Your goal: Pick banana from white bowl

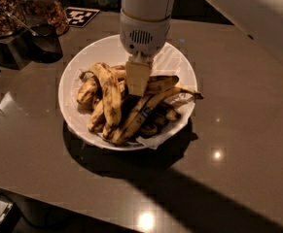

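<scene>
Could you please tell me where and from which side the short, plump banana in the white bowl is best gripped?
Probably across its plump middle, from straight above: the banana lies on the pile's picture-left edge with its top bare, while a longer banana crowds its other side. The gripper hangs over the pile's centre in the bowl.
</scene>
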You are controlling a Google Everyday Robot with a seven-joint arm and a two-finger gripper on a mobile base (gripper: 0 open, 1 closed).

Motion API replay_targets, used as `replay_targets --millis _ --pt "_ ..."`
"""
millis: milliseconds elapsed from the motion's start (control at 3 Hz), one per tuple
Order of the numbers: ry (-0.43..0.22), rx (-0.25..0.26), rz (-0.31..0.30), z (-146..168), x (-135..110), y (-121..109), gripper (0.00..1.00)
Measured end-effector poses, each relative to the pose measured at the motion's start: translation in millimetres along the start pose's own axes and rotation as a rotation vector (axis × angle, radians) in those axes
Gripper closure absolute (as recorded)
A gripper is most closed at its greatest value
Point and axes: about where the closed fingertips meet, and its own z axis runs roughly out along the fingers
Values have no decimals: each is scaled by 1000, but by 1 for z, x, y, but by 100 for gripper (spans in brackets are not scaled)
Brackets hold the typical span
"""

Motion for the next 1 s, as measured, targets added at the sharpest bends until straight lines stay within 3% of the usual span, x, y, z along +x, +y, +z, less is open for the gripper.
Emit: replay_targets --millis 333,1000 --pt "0 0 0 0 0 0 100" --pt "-169 49 -66 -25 2 5 100"
